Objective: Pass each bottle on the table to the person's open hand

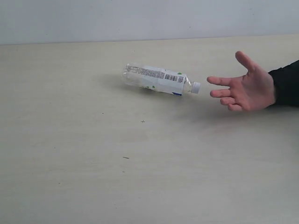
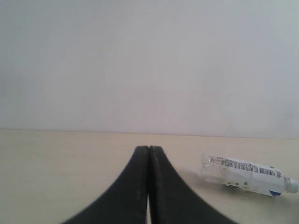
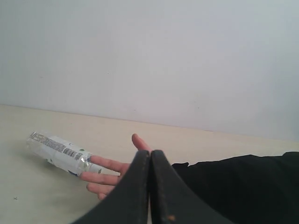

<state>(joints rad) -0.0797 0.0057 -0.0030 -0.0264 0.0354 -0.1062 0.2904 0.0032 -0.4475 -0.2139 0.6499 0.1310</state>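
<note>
One clear bottle with a barcode label lies on its side on the beige table, white cap toward the right. The person's open hand reaches in from the right, fingertips just short of the cap. The left wrist view has the bottle off to one side of my left gripper, whose black jaws are pressed together with nothing in them. My right gripper is shut and empty too, with the hand and the bottle beyond it. Neither gripper shows in the exterior view.
A pale wall rises behind the table's far edge. The person's black sleeve enters at the right edge. A few tiny specks lie on the tabletop.
</note>
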